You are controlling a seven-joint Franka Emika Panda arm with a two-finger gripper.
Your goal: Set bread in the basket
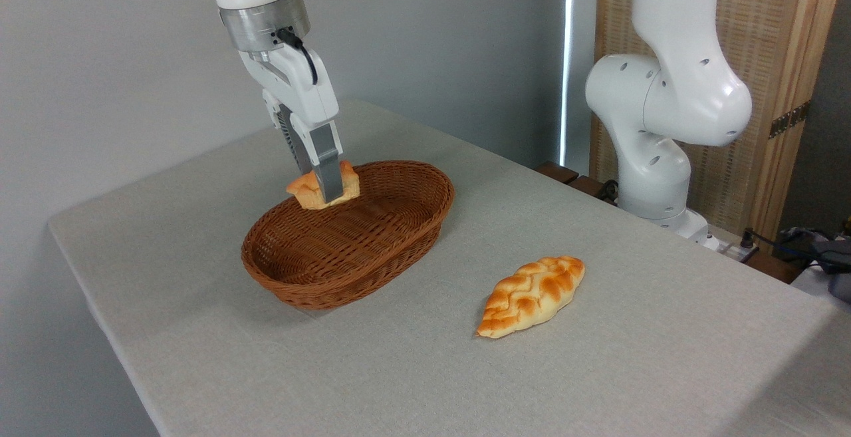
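The bread (307, 189) is a small lumpy orange-golden bun, held between the fingers of my gripper (324, 192), which is shut on it. It hangs over the far left part of the basket (405, 224), an oval brown wicker basket in the middle of the table. The bun's bottom sits some way above the basket's rim. One grey finger (327, 167) crosses the front of the bun and hides its middle.
A longer braided loaf (532, 294) with pale sides lies on the grey tablecloth to the right of the basket. The arm's white base (665, 131) stands at the table's far right edge. Cables and a wooden screen are behind it.
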